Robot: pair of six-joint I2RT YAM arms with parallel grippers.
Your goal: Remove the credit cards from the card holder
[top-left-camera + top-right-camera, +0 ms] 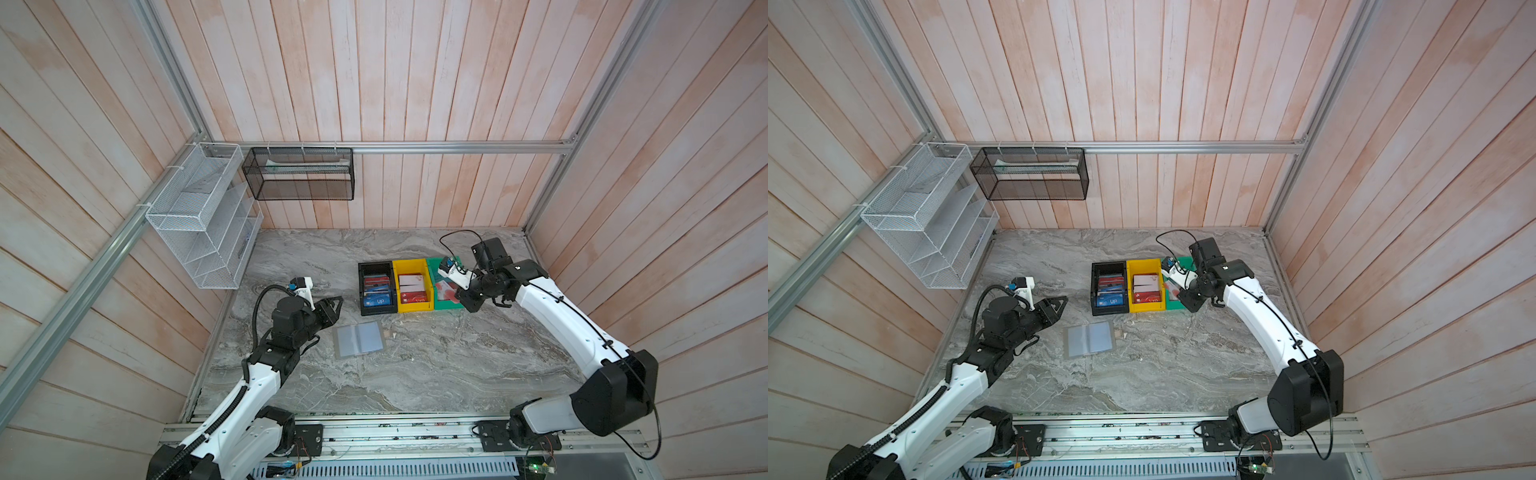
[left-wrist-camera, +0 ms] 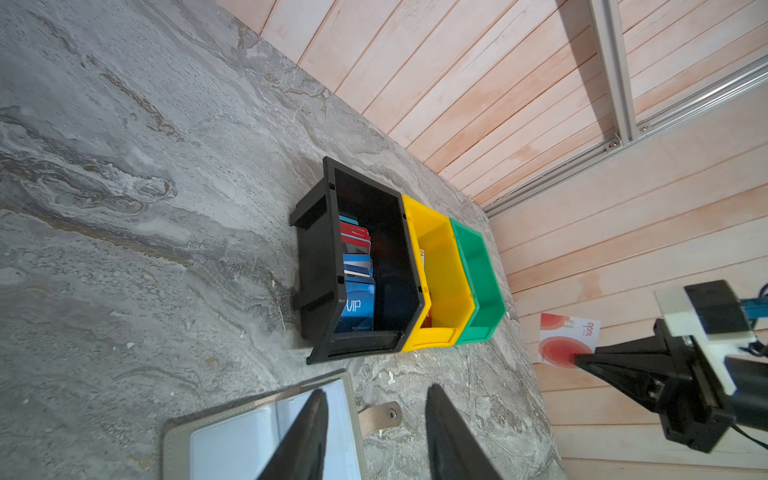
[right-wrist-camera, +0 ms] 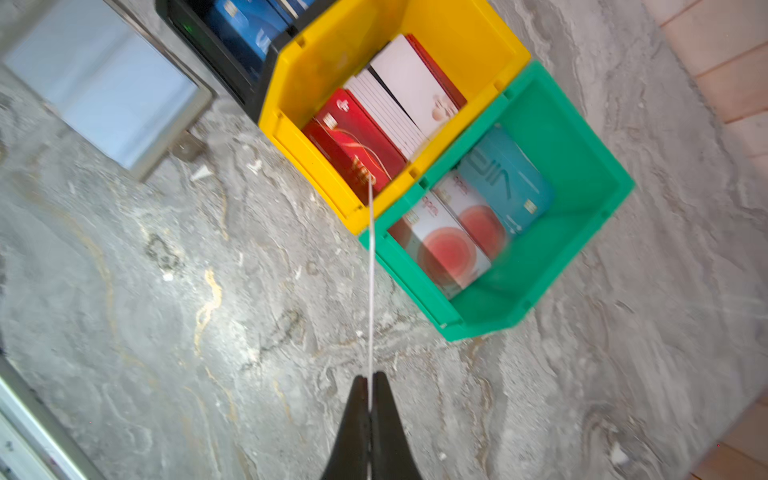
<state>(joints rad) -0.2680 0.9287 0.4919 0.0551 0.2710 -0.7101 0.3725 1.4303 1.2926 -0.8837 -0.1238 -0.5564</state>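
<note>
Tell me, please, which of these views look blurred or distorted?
The right wrist view is motion-smeared, most on the green bin and its cards; the left wrist view is crisp on the black bin; both top views bow the wall planks outward, evenly lit.

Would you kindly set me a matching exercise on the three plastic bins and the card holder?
Things:
1. black plastic bin
2. yellow plastic bin
3. green plastic bin
4. thin grey booklet-style card holder

States:
A. lies open on the marble table
B. holds pale cards with large red circles
C. holds a dark blue VIP card
D. holds a red VIP card beside white cards

Pairs: 1-C, 2-D, 3-B, 4-A
</note>
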